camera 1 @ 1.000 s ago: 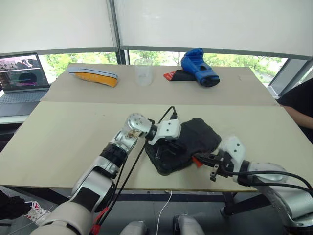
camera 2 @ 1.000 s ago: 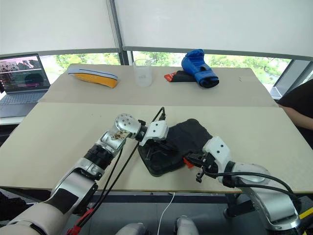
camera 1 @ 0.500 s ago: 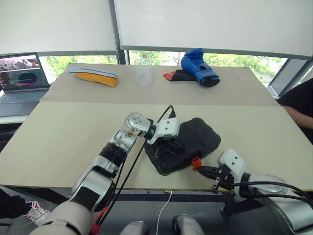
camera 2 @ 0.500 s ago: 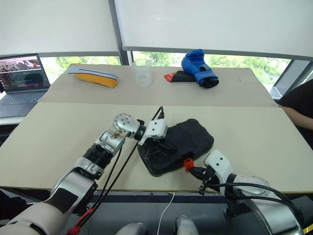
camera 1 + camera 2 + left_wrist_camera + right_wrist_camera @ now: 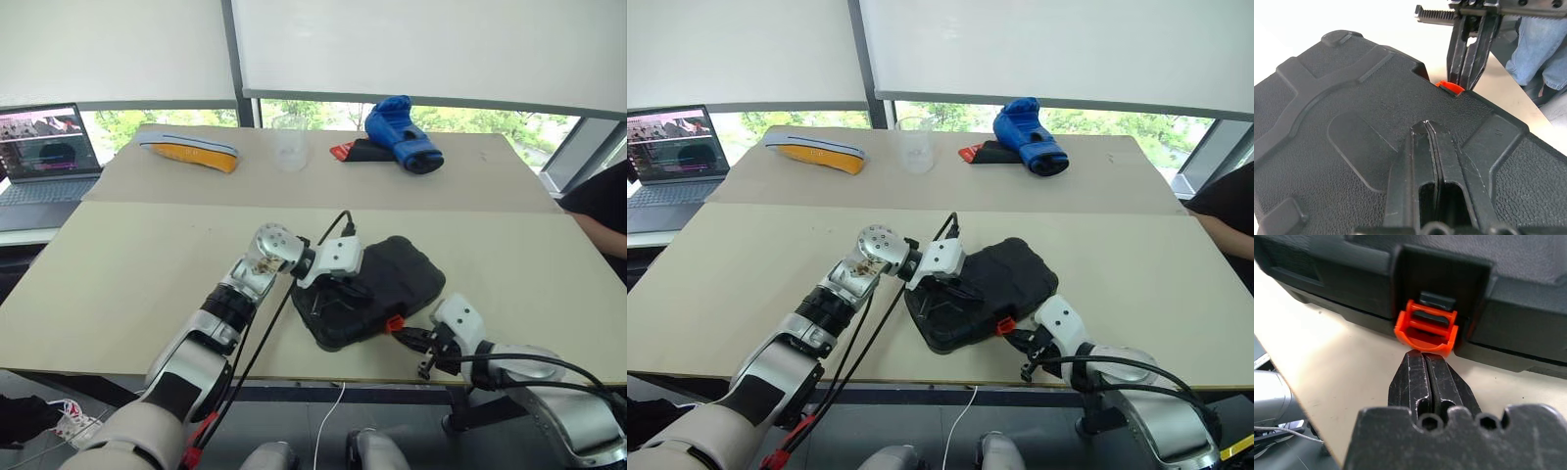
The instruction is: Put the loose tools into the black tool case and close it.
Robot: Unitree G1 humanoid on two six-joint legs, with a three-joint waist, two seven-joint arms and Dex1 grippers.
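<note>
With my left tool (image 5: pixel 1426 128) pressed closed on the stiff black tool case (image 5: pixel 377 289) lid, I set my closed right tool (image 5: pixel 1426 357) under its small orange latch (image 5: pixel 1426 328), the only part to work.

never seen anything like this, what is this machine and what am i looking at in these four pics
It is a humanoid robot with two arms, each ending in a two-fingered tool. Two pictures come from cameras in its head, looking down over a table. The other two come from cameras on its wrists, looking along the fingers.

On the table lies a closed black tool case. The left tool, shut, rests on the lid. The right tool, also shut and holding nothing, sits right at the case's orange latch.

Farther back are a blue boxing glove, a clear cup and a laptop.
</note>
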